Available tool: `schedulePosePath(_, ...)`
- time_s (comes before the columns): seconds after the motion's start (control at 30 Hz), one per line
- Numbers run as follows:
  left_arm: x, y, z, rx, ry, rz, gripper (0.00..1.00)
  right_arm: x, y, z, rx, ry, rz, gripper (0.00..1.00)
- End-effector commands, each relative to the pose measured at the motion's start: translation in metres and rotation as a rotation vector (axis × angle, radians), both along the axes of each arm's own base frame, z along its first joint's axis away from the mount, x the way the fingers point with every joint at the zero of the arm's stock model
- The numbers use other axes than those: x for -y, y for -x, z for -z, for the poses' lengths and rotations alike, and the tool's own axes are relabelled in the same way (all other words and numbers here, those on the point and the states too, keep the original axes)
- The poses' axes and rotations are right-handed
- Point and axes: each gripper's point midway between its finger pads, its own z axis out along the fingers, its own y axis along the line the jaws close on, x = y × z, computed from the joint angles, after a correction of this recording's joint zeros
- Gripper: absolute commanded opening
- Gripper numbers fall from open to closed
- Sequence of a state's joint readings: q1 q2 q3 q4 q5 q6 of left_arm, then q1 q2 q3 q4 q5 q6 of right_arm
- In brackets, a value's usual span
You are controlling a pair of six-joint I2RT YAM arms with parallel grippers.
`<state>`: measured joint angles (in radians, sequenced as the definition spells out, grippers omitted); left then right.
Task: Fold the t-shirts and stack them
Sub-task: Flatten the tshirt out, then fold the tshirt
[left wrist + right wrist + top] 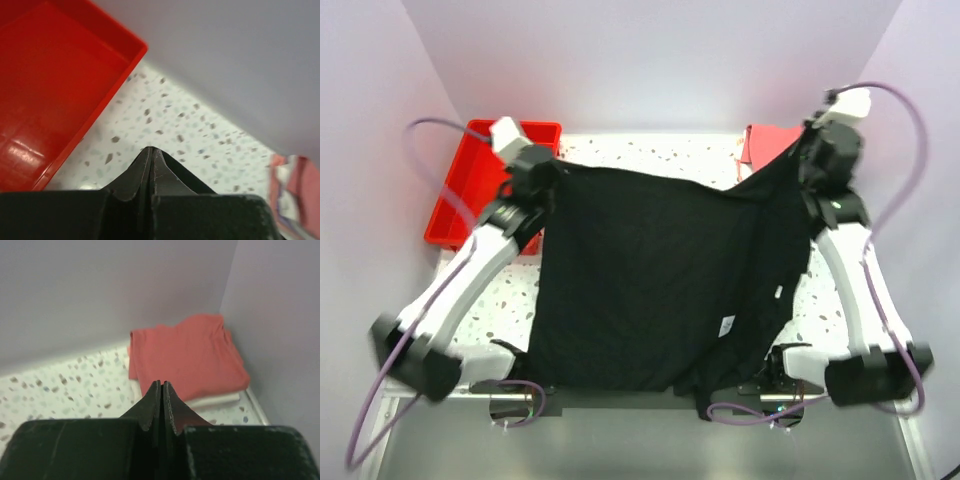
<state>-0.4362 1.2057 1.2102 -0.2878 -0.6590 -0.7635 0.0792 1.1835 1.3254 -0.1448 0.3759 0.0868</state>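
Left end effector (151, 151) and right end effector (161, 385) clamp the black t-shirt (650, 280), which hides most of the table (650, 150).

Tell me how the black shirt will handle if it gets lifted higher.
Likely floppy: the black shirt sags along its top edge between the left gripper and the right gripper. Probably light, since pinches at two corners seem to carry it. Its loose lower folds suggest it would swing and bunch rather than hold shape.
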Motion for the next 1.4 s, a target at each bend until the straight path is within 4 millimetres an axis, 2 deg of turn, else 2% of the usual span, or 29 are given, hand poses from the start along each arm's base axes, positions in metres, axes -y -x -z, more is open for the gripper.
schedulePosePath(0.0,-0.009,-0.048,0.056,-0.090,-0.021,-0.095,0.00,0.001,-0.047,0.054,-0.046,-0.012,0.035,0.00)
schedulePosePath(0.03,-0.004,-0.068,0.100,-0.189,-0.054,-0.086,0.00,-0.001,-0.057,0.074,-0.083,-0.024,0.035,0.00)
schedulePosePath(0.07,-0.003,-0.079,0.117,-0.228,-0.059,-0.076,0.00,-0.003,-0.075,0.111,-0.165,-0.019,0.029,0.00)
schedulePosePath(0.1,0.001,-0.095,0.121,-0.239,-0.066,-0.065,0.00,-0.005,-0.083,0.124,-0.192,-0.017,0.022,0.00)
schedulePosePath(0.13,0.000,-0.109,0.162,-0.324,-0.096,-0.066,0.00,-0.006,-0.090,0.138,-0.223,-0.014,0.019,0.00)
schedulePosePath(0.17,0.001,-0.115,0.178,-0.373,-0.111,-0.059,0.00,-0.008,-0.100,0.144,-0.243,-0.008,0.013,0.00)
schedulePosePath(0.2,0.004,-0.122,0.189,-0.407,-0.108,-0.045,0.00,-0.008,-0.108,0.170,-0.311,0.000,0.013,0.00)
schedulePosePath(0.23,0.006,-0.138,0.201,-0.429,-0.111,-0.045,0.00,-0.010,-0.114,0.179,-0.330,0.002,0.006,0.00)
schedulePosePath(0.27,0.007,-0.143,0.208,-0.443,-0.116,-0.045,0.00,-0.011,-0.122,0.176,-0.323,0.002,0.002,0.00)
schedulePosePath(0.3,0.010,-0.152,0.207,-0.435,-0.117,-0.038,0.00,-0.012,-0.124,0.195,-0.378,0.008,-0.006,0.00)
schedulePosePath(0.37,0.013,-0.160,0.220,-0.446,-0.122,-0.019,0.00,-0.015,-0.128,0.198,-0.388,0.006,-0.021,0.00)
schedulePosePath(0.53,0.006,-0.164,0.222,-0.428,-0.121,-0.032,0.00,-0.020,-0.127,0.205,-0.424,-0.004,-0.047,0.00)
schedulePosePath(0.6,0.003,-0.164,0.220,-0.426,-0.123,-0.033,0.00,-0.023,-0.120,0.208,-0.454,-0.024,-0.054,0.00)
schedulePosePath(0.7,-0.003,-0.165,0.197,-0.379,-0.138,-0.043,0.00,-0.025,-0.104,0.199,-0.475,-0.062,-0.058,0.00)
schedulePosePath(0.73,-0.005,-0.167,0.189,-0.358,-0.140,-0.050,0.00,-0.026,-0.097,0.189,-0.463,-0.071,-0.058,0.00)
schedulePosePath(0.8,-0.010,-0.167,0.173,-0.323,-0.165,-0.057,0.00,-0.026,-0.084,0.187,-0.493,-0.086,-0.060,0.00)
schedulePosePath(0.9,-0.016,-0.174,0.154,-0.273,-0.185,-0.055,0.00,-0.032,-0.074,0.184,-0.505,-0.095,-0.096,0.00)
schedulePosePath(0.97,-0.020,-0.178,0.147,-0.256,-0.197,-0.059,0.00,-0.032,-0.073,0.183,-0.500,-0.099,-0.094,0.00)
schedulePosePath(1.07,-0.021,-0.185,0.147,-0.255,-0.200,-0.035,0.00,-0.032,-0.078,0.182,-0.490,-0.094,-0.098,0.00)
schedulePosePath(1.23,-0.012,-0.191,0.171,-0.293,-0.196,0.021,0.00,-0.034,-0.099,0.182,-0.465,-0.063,-0.118,0.00)
schedulePosePath(1.37,-0.012,-0.189,0.179,-0.311,-0.188,0.015,0.00,-0.036,-0.095,0.188,-0.498,-0.085,-0.119,0.00)
